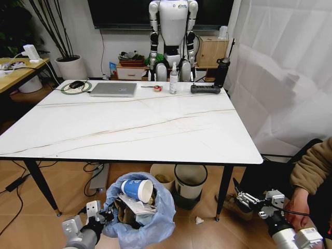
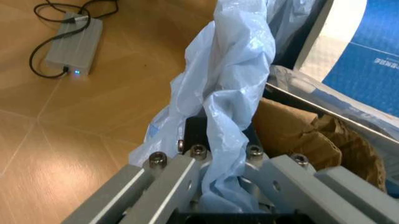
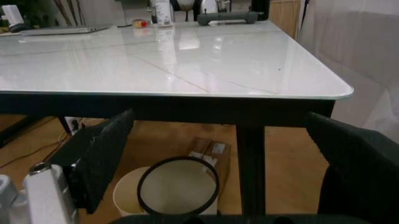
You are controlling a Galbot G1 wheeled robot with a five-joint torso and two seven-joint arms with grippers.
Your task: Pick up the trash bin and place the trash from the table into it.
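Observation:
The trash bin (image 1: 148, 220), wrapped in a baggy light-blue liner, hangs low in front of the table (image 1: 155, 129) near its front edge. My left gripper (image 1: 102, 214) is shut on the bin's liner. In the left wrist view the liner (image 2: 234, 84) is bunched between the fingers (image 2: 171, 179). Trash lies inside the bin: a blue paper cup (image 1: 136, 189), white tissue (image 1: 136, 205) and brown cardboard (image 2: 293, 133). My right gripper (image 1: 248, 199) hangs open and holds nothing, low at the table's front right corner, with its black pads (image 3: 100, 158) spread wide.
A laptop (image 1: 113, 89), mouse (image 1: 77, 84), red tape roll (image 1: 157, 88), spray bottle (image 1: 173, 80) and black device (image 1: 205, 89) line the table's far edge. A cream bucket (image 1: 163, 176) and black-rimmed white bin (image 1: 190, 181) stand beneath. A person's hand (image 1: 296, 207) is beside my right arm.

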